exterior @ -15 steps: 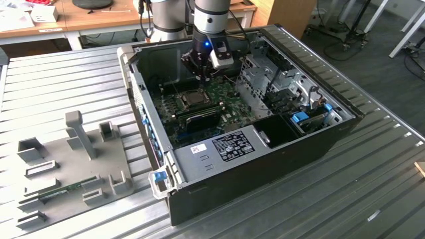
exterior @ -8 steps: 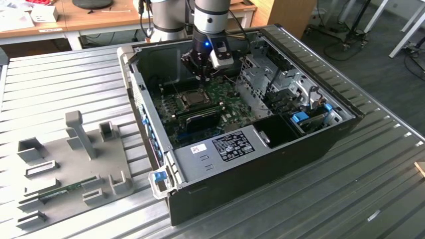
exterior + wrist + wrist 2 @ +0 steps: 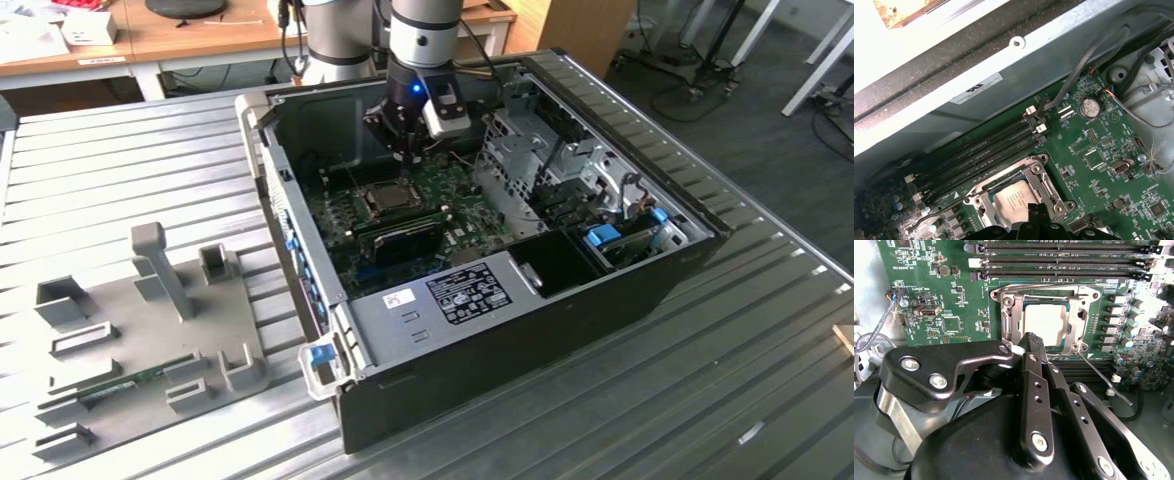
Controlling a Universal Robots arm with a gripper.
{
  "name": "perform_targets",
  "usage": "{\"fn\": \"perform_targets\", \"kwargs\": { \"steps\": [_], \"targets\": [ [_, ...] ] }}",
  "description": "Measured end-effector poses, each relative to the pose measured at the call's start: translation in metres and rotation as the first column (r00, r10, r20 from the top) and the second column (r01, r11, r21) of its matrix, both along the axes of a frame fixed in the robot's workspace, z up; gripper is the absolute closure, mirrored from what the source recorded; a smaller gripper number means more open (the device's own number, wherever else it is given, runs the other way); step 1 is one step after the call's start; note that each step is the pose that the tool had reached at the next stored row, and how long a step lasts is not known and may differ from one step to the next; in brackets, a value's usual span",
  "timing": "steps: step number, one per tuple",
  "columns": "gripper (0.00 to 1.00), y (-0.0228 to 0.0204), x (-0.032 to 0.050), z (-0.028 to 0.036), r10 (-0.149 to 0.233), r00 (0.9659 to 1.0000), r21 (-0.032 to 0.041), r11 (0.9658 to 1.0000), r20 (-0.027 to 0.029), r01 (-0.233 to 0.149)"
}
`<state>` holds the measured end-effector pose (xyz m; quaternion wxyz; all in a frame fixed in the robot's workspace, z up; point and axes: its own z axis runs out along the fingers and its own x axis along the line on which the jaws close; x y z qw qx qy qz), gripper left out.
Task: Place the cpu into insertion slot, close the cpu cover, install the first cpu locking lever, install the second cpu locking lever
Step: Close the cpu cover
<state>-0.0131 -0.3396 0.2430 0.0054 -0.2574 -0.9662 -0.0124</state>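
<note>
Hovered with gripper (image 3: 1034,342) pinched shut and empty at the edge of the cpu cover (image 3: 1013,320), probably for pressing, cpu (image 3: 1046,322) seated beneath, locking lever (image 3: 1104,377) unlatched.

The cpu (image 3: 1046,322) lies flat on the board (image 3: 954,290), framed by the lowered cover (image 3: 1009,315). The pincer (image 3: 1034,345), tips together, sits at the cover's edge. A thin lever (image 3: 1104,377) angles away from the cover's corner.

Silver-grey cpu (image 3: 1046,322) seated flat in insertion slot (image 3: 1054,302); silvery cpu cover (image 3: 1013,322) closed over it; one wire locking lever (image 3: 1104,377) angled clear
</note>
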Motion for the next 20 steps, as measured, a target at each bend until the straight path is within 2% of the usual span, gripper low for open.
{"fn": "perform_targets", "kwargs": {
  "steps": [6,11,16,20],
  "targets": [
    [0.9,0.0,0.0,0.0,0.036,0.9994,0.0001,0.9994,0.0,-0.036],
    [0.9,0.0,0.0,0.0,0.085,0.9964,0.0,0.9964,0.0,-0.085],
    [0.9,0.0,0.0,-0.0001,0.14,0.9902,0.0,0.9902,0.0,-0.14],
    [0.9,0.0,0.0,-0.0002,0.185,0.9827,0.0,0.9827,0.0,-0.185]
  ]
}}
